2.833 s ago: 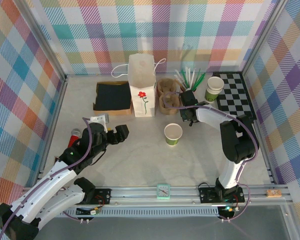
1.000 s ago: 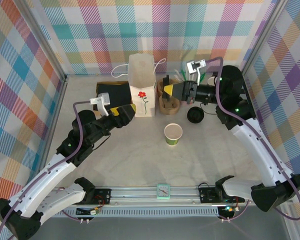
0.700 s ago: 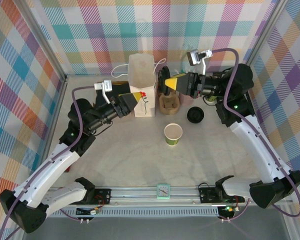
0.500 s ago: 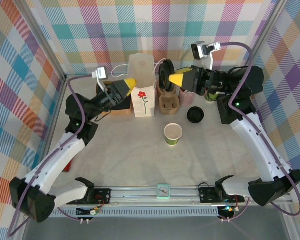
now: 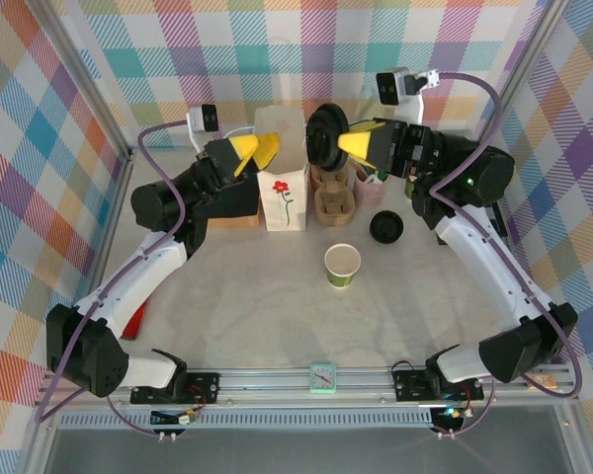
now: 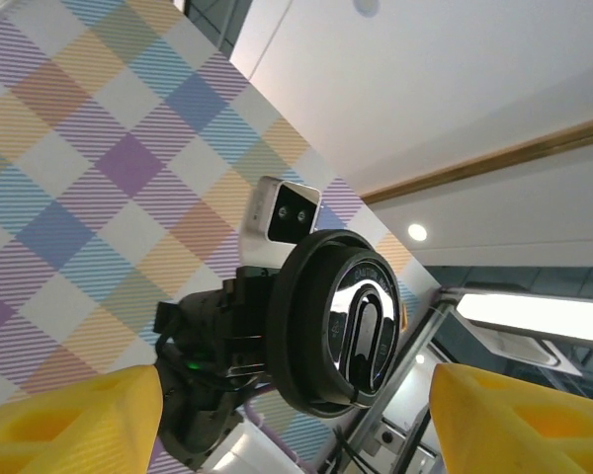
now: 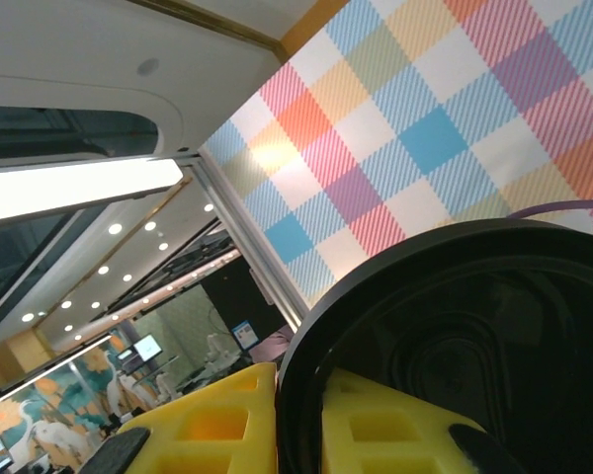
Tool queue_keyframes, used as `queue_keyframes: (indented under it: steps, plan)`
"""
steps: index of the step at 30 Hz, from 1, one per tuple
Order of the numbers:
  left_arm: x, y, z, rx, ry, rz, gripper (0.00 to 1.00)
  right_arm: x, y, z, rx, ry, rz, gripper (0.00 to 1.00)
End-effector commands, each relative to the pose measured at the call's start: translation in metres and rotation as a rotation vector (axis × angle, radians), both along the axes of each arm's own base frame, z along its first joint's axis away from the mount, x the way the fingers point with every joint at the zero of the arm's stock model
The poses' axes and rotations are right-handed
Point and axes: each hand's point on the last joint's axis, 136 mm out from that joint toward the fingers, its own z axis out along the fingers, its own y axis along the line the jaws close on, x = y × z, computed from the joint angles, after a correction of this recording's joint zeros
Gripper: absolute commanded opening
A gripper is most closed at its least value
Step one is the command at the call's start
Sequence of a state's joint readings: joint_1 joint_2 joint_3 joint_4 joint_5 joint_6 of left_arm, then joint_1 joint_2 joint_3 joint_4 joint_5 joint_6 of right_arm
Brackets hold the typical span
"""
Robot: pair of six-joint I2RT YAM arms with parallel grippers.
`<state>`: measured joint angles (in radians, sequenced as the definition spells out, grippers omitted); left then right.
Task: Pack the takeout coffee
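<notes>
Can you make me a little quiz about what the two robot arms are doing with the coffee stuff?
1. Pick one: what is the right gripper holding up in the air? A) a spoon B) a round black lid C) a banana
2. True or false: the left gripper has its jaws open with nothing between them.
3. Fill the gap: the green-and-cream cup standing upright near the middle of the table has no ___ on it.

Key: 1 B. 2 True. 3 lid.
</notes>
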<state>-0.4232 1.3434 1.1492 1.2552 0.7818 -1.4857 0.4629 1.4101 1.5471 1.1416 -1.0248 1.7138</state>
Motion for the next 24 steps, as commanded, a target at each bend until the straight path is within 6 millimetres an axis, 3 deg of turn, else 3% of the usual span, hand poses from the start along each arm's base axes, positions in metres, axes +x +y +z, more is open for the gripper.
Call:
queue_keyframes:
  steps: [1,8,24]
  plan:
    - [-0.031,0.003,0.019,-0.033,-0.109,-0.045,0.71,-0.024,-0.005,0.018,0.088,-0.083,0.043,0.15]
    - [-0.035,-0.005,0.019,-0.037,-0.11,-0.07,0.65,-0.033,0.008,0.018,0.099,-0.102,0.094,0.16]
    - [-0.05,-0.004,0.023,-0.055,-0.12,-0.09,0.53,-0.03,0.018,0.008,0.105,-0.097,0.125,0.15]
